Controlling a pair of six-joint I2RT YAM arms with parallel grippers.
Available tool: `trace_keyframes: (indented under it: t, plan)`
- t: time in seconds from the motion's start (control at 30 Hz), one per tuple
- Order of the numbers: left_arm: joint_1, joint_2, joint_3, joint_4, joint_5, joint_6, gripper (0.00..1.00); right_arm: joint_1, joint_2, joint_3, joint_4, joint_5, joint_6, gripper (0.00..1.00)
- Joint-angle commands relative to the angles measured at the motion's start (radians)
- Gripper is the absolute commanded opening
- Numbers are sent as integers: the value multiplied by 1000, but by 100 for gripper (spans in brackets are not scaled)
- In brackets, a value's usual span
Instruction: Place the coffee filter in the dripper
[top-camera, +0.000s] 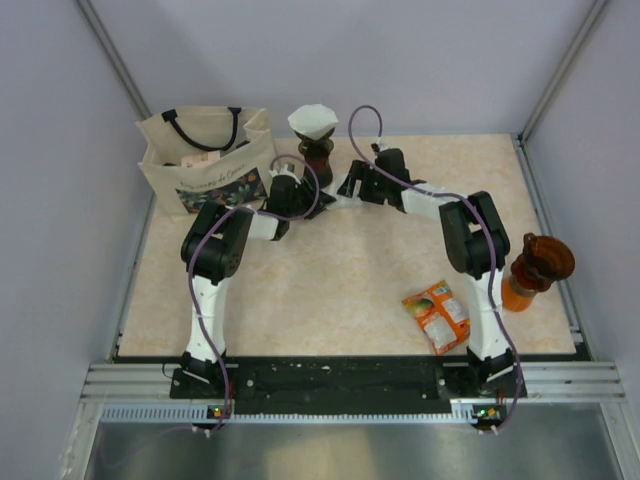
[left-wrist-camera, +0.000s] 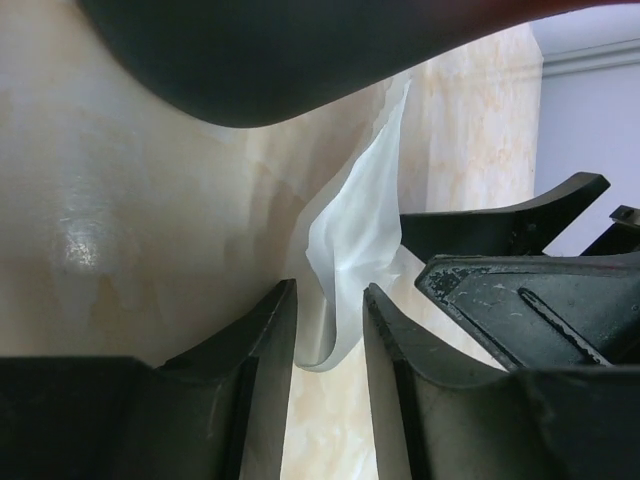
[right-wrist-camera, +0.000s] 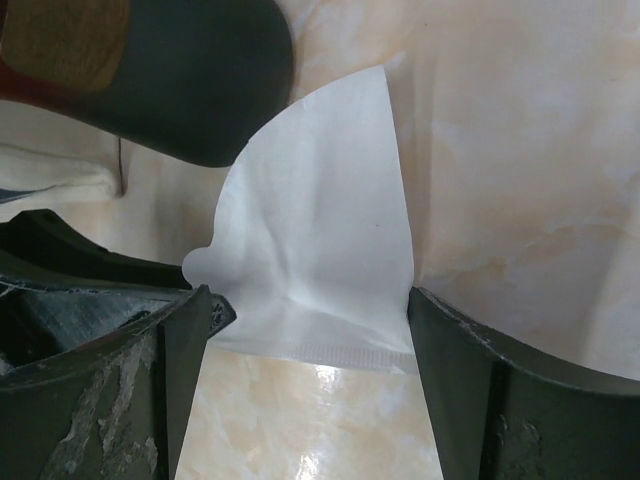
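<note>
Left fingers (left-wrist-camera: 265, 350): a narrow gap between them, wider than the paper; the coffee filter (left-wrist-camera: 355, 235) stands edge-on in it, not clamped.
Right fingers (right-wrist-camera: 455, 370): wide apart, with the filter broadside between the tips and its two side edges reaching both fingers (pressed or merely flanked, I cannot tell).
Wrist views: the filter itself, white and creased, above the counter (right-wrist-camera: 500, 150).
Top view only: both arms meet at the back of the counter and partly hide the filter; a tote bag (top-camera: 205, 160) sits back left, a snack packet (top-camera: 437, 315) and an orange vessel (top-camera: 540, 268) to the right.
Dripper (top-camera: 318, 158): just beyond both sets of fingers, with a white paper cone (top-camera: 312, 120) on top; in the wrist views its dark rounded edge lies just past the filter's far tip.
</note>
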Motion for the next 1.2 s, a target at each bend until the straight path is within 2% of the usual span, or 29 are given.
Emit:
trace_keyframes:
  t: [0.0,0.27,0.43,0.53,0.67,0.73,0.77,0.83,0.9,1.0,1.07,1.1,1.17]
  plan:
    - [-3,6,31,39,29,-9,36,16,2,-38,16,-63,26,80]
    - [-5,-41,-21,35,20,14,4,16,-41,-75,9,-26,1,81]
    - [-8,-138,-68,-37,14,109,0,15,-153,-126,-25,51,-55,85]
    - [-8,-240,-139,-59,49,232,0,15,-274,-202,-22,89,-95,89]
    - [-20,-423,-252,-152,100,469,0,16,-505,-371,-1,86,-148,92]
    - [-66,-524,-269,-273,95,665,0,16,-663,-503,33,65,-167,94]
    - [-93,-563,-263,-357,79,808,0,15,-735,-541,41,54,-177,95]
    - [-170,-638,-231,-515,-25,963,0,15,-870,-613,39,19,-197,97]
    - [-219,-708,-213,-612,-40,1100,0,13,-1002,-667,32,-4,-218,99]
    - [-235,-793,-194,-697,60,1230,0,7,-1177,-686,-65,-35,-279,99]
    - [-236,-853,-185,-734,106,1315,0,6,-1251,-635,-236,-21,-301,99]
    - [-239,-880,-185,-758,156,1378,0,6,-1280,-618,-310,-23,-304,99]
    - [-238,-934,-191,-845,296,1598,0,6,-1326,-606,-388,-68,-324,99]
